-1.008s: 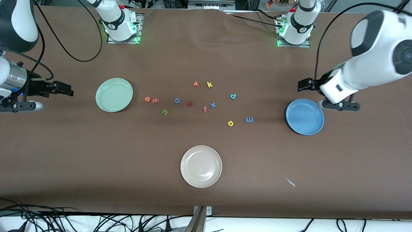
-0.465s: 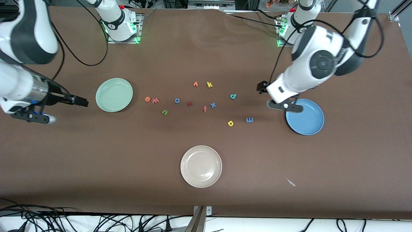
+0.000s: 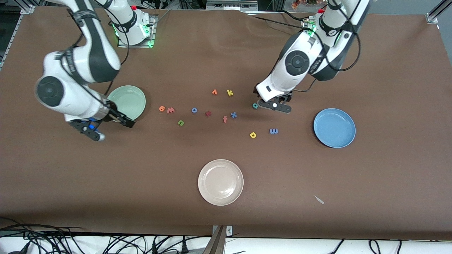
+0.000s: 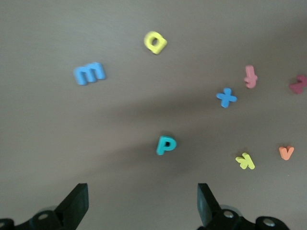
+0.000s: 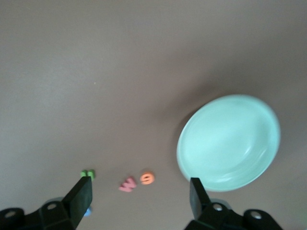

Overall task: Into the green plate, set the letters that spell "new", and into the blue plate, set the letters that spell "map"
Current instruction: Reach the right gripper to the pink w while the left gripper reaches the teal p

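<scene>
The letters that spell "new", three tiny foam-like lowercase pieces, lie flat on the brown table: the orange "e" (image 3: 162, 108) and the pinkish-red "w" (image 3: 171, 110) sit just beside each other near the round pale mint-green plate (image 3: 131, 94), and the green "n" (image 3: 180, 123) lies a little nearer the front camera, apart from that pair. The letters that spell "map" lie toward the left arm's end of the table: the teal-green "p" (image 3: 255, 105), then the yellow "a" (image 3: 253, 135) and the blue "m" (image 3: 274, 131) nearer the camera, all well short of the round medium-blue plate (image 3: 334, 127) (both plates hold nothing). The left gripper (image 4: 141, 203) hangs over the table right by the "p", fingers spread wide, gripping nothing; its wrist view shows the "p" lying just ahead of the gap between the fingers. The right gripper (image 5: 139, 196) hangs over the edge of the green plate on the side nearer the camera, fingers apart and holding nothing. Scattered between the two groups are a blue "o" (image 3: 194, 110), a dark red "t" (image 3: 208, 113), a pink "f" (image 3: 225, 119), a blue "x" (image 3: 233, 115), an orange "v" (image 3: 214, 92) and a yellow "k" (image 3: 230, 92). A round cream-white plate (image 3: 220, 182) sits nearest the front camera.
</scene>
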{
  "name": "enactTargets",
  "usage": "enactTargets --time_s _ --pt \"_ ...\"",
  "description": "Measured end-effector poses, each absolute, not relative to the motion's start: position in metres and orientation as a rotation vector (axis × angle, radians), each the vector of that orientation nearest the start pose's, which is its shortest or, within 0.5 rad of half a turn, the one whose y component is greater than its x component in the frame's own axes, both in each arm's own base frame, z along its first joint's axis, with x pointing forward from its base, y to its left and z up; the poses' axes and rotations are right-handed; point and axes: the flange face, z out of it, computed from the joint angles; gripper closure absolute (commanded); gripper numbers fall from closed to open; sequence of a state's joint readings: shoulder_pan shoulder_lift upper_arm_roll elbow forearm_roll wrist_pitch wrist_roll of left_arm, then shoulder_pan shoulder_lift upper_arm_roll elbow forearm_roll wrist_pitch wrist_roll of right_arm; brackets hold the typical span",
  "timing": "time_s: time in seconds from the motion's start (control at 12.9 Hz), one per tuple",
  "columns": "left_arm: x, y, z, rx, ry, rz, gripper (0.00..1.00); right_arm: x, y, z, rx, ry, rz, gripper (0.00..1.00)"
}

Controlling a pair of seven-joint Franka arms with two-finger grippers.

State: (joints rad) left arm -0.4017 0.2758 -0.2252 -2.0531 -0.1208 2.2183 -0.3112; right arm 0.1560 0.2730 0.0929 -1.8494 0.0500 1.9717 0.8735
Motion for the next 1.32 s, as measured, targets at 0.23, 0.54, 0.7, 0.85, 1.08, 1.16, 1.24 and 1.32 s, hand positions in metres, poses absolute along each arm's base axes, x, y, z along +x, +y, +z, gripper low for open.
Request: enactTargets --time_s 0.23,0.54,0.7,0.85,1.08,1.16,1.24,1.32 --pt "0.453 -0.364 0.262 -3.163 0.476 0.260 0.00 0.559 0.190 0.327 -2.867 1.342 0.224 0.10" --pt "0.439 -0.382 0.229 -3.108 0.527 0.223 0.00 0.505 0.243 0.272 -2.778 1.573 0.147 0.09" --pt "0.433 -0.388 0.213 -3.094 0.534 0.226 0.01 0.479 0.244 0.243 -2.737 1.640 0.116 0.10" --pt "0.431 -0.389 0.200 -3.095 0.534 0.233 0.03 0.466 0.245 0.228 -2.694 1.686 0.098 0.10" --pt "0.430 -0.388 0.183 -3.097 0.528 0.246 0.06 0.460 0.253 0.211 -2.624 1.733 0.072 0.11" --pt "0.430 -0.388 0.180 -3.099 0.527 0.246 0.09 0.457 0.255 0.203 -2.619 1.745 0.077 0.12" --pt "0.429 -0.388 0.177 -3.099 0.526 0.249 0.12 0.457 0.257 0.195 -2.610 1.751 0.077 0.12" --pt "0.429 -0.388 0.174 -3.099 0.525 0.252 0.15 0.457 0.256 0.189 -2.604 1.754 0.077 0.14"
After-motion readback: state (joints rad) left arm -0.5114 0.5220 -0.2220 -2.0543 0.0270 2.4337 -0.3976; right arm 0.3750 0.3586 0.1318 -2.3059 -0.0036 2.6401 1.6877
